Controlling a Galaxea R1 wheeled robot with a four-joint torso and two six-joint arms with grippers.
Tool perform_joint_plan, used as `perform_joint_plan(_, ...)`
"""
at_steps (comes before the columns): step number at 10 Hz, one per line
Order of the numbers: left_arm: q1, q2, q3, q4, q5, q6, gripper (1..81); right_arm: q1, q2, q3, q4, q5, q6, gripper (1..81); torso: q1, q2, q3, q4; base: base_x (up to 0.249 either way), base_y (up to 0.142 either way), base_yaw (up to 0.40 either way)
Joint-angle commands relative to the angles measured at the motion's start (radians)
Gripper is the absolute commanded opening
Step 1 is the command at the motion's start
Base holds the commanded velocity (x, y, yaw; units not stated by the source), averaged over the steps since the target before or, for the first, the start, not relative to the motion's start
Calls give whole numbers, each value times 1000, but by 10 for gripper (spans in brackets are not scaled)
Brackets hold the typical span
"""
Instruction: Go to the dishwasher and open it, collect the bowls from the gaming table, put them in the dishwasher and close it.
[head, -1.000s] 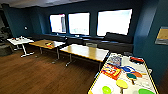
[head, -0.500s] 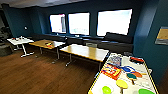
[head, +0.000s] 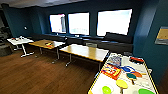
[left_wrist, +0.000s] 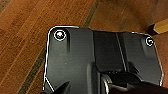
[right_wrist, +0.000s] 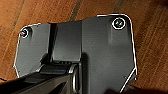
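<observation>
A dark-blue room seen from the head camera. At far left a small white table (head: 19, 41) stands near the wall, with a dark seat just beside the picture's edge. A broad stretch of bare wooden floor (head: 42, 75) lies open across the left and centre foreground, up to the legs of two wooden-topped desks (head: 85, 52) set in a row before a low dark bench (head: 117, 42) under three bright windows (head: 78, 23). Between the nearer desk's corner and the gaming table (head: 100, 81) only a narrow gap remains.

The gaming table, white-topped with a yellow edge, runs along the right foreground, close to the blue wall on its far side. On it lie a red-and-yellow game box (head: 111, 71), blue, green and orange paddles, and a yellow paddle (head: 121, 84). The bowls sit at its near end: the small lime bowl (head: 106, 89) just left of the yellow paddle, the wide green bowl (head: 145, 91) at the lower right, cut by the frame.

Both wrist cameras look down on floorboards past the robot's own dark plate; the left one also catches a yellow corner. Whether either gripper's fingers are apart or together cannot be told, but both are over the floor, away from the bowls.
</observation>
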Motion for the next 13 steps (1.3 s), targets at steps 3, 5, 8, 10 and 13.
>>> perform_joint_plan(3, -56, -6, 0, -1, 51, 0, 811, 47, -1, 0, 0, -45, -2, 811, 0, 0, 0, 0, 0, 0, -363)
perform_joint_plan(5, -56, -5, 0, 2, 51, 0, 811, 47, -1, -1, 2, -45, -2, 811, 0, 0, 0, 0, 0, 0, -394)
perform_joint_plan(8, -56, -5, 0, -1, 51, 0, 811, 46, 0, 0, 5, -45, -1, 811, 0, 0, 0, 0, 0, 0, -396)
perform_joint_plan(10, -56, -5, 0, -5, 51, 0, 811, 47, 2, 0, 6, -45, -1, 811, 0, 0, 0, 0, 0, -148, -198)
perform_joint_plan(13, -56, -3, 0, -7, 51, -3, 811, 47, 3, 0, 3, -45, -1, 811, 0, 0, 0, 0, 0, -76, 0)
